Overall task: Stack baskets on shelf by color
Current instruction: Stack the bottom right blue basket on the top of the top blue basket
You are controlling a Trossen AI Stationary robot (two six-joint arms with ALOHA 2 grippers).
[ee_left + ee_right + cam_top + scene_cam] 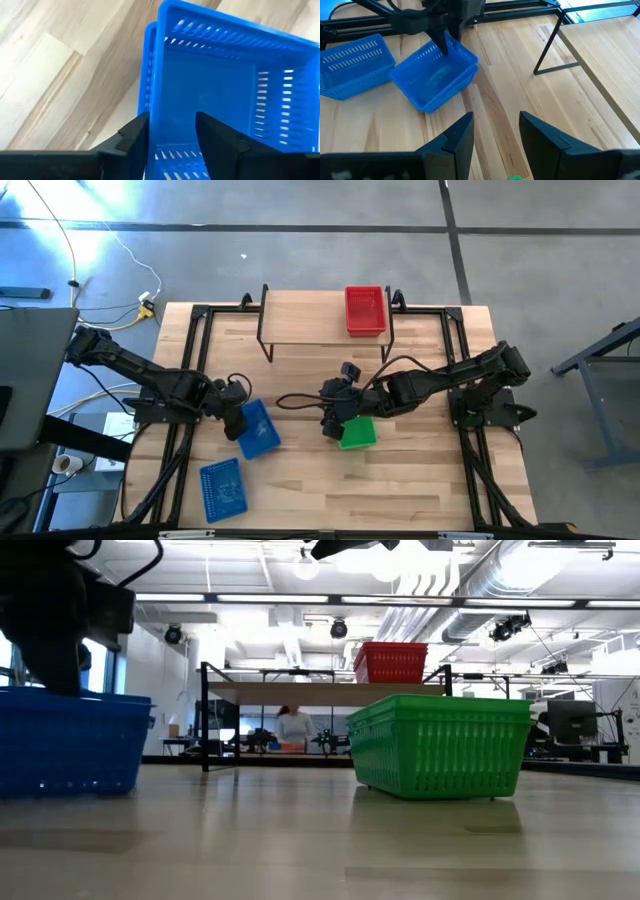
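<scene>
Two blue baskets nested one in the other (258, 428) (435, 75) sit on the table left of centre. My left gripper (172, 132) is open at one corner of them, one finger outside the wall and one inside. A third blue basket (222, 488) lies near the table's near edge. A green basket (356, 432) (440, 745) stands upright on the table at centre. My right gripper (495, 132) is open above the table just left of it, touching nothing. A red basket (365, 310) stands on the right end of the shelf (325, 315). My left gripper comes from above and straddles the nested blue baskets' side wall (152, 90) near a corner. The outer finger (132, 140) lies close against the wall's outside. The inner finger (215, 137) stands clear of it inside the basket. I cannot tell whether it touches.
The shelf's left and middle parts (300, 315) are bare wood. Black frame rails (190, 370) run along the table's left and right sides. A dark cable (295, 398) loops between the two grippers. A person shows far off in the room (295, 728).
</scene>
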